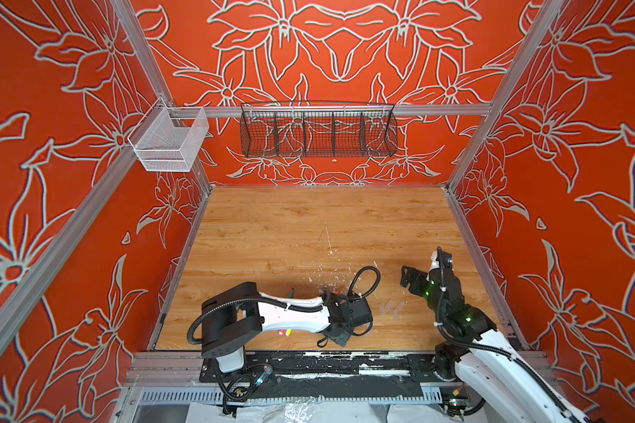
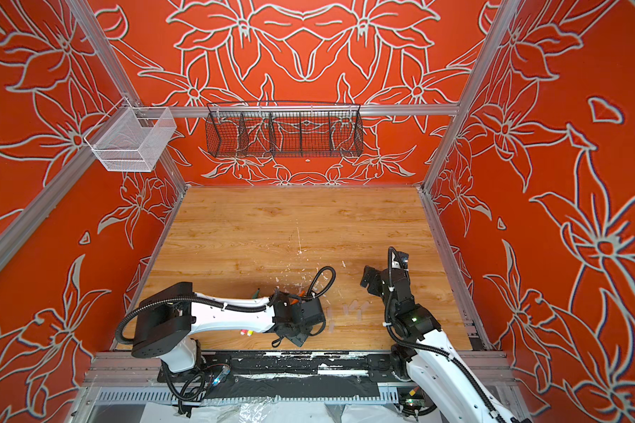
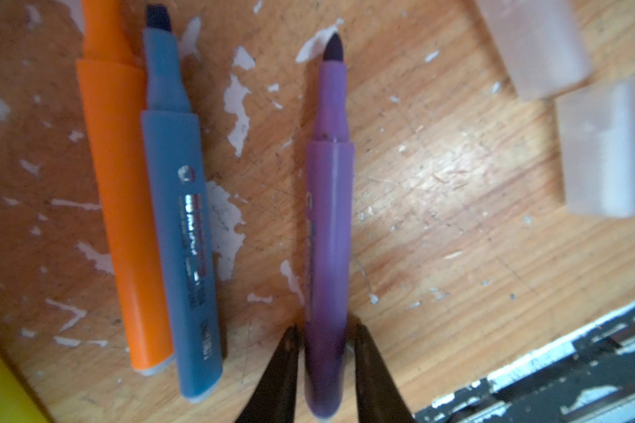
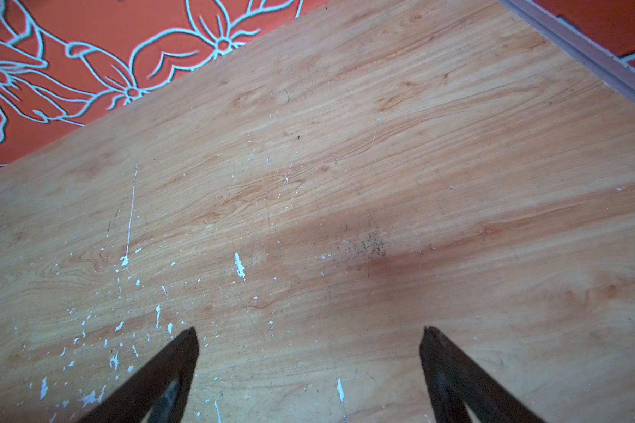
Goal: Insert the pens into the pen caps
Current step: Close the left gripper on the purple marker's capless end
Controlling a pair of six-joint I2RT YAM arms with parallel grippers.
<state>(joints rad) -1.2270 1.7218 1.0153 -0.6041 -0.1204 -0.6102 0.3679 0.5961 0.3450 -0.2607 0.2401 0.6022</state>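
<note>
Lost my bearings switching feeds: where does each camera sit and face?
Top views: high over the front edge, looking down at the table and back wall; both arms show.
Left wrist: on left arm, facing down at the purple pen flanked by the left pincer.
Right wrist: on right arm, facing the table past the open right pincer.
Shared: pen caps, left wrist and a top view.

I note a light wood-grain laminate tabletop (image 4: 418, 146), scuffed and spotted with white paint flecks (image 3: 235, 106). Lying flat on it are an orange felt-tip pen (image 3: 125, 205) touching a blue felt-tip pen (image 3: 180, 238), a purple felt-tip pen (image 3: 329, 227) lying apart from them, and two clear plastic caps (image 3: 600, 146) nearby.
</note>
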